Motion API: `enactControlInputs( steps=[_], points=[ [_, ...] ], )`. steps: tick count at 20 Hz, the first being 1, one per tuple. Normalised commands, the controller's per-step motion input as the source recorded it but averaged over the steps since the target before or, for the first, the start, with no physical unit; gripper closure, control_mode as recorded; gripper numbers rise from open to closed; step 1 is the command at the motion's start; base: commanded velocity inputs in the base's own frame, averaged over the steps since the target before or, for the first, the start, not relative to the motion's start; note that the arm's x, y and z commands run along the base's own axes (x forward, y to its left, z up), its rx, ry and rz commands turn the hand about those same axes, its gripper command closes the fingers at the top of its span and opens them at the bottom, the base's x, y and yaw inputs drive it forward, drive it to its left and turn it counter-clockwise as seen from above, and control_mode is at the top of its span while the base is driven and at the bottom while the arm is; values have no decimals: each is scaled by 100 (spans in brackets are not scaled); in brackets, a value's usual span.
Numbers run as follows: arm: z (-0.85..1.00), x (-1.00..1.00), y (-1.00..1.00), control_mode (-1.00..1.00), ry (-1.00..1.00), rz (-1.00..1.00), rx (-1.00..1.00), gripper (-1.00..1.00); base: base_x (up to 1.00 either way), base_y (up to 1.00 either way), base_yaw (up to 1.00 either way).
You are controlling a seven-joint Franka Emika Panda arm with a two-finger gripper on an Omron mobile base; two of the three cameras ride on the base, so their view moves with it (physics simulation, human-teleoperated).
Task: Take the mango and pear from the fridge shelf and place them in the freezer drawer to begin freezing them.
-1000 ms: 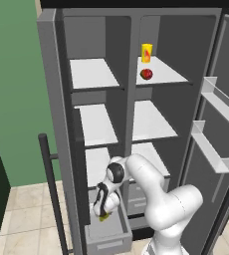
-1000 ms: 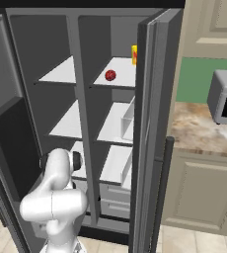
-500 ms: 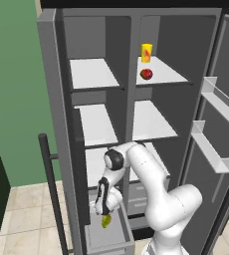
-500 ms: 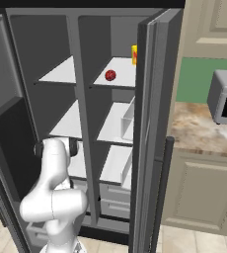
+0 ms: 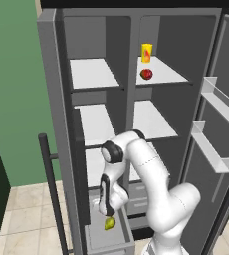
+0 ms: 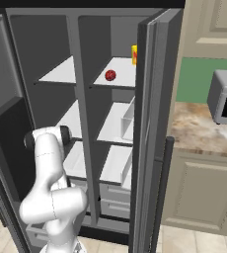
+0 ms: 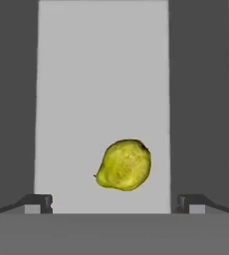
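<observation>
Now you are at the end of the first half of the task: the pear (image 7: 124, 165) is in the freezer drawer (image 5: 120, 239), and the end effector (image 5: 108, 211) hangs just above it with its two finger tips spread wide, holding nothing. From the hand camera the fruit sits free between the tips, touching neither; whether it already rests on the pale drawer floor I cannot tell for sure.

The mango (image 5: 146, 74) is on the upper fridge shelf (image 5: 169, 74) on the right side, just in front of a yellow carton (image 5: 146, 52). I judge your next move is to lift the arm out of the drawer, raise it high and reach to that shelf, then close on the mango without pushing the carton behind it.

The pear is yellow-green with a speckled, slightly rough skin and a bulging, uneven form. The mango is small, round and red with a smooth look. The shelf is a flat white board; the drawer is a deep, plain grey box.
</observation>
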Motion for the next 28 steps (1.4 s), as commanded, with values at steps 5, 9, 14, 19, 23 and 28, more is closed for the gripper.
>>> enactControlInputs(
  steps=[5,9,14,19,23,28],
  points=[
    [87,-41,0,-100,-10,-5,0,-100,0,0,0],
    [100,-24,-5,-100,-1,-6,0,-100,0,0,0],
    [99,-7,-8,-100,1,-4,2,-100,0,0,0],
    [95,2,-9,-100,4,-2,4,-100,0,0,0],
    [91,0,-8,-100,1,-2,2,-100,0,0,0],
    [99,-1,-8,-100,0,-4,0,-100,0,0,0]
  ],
)
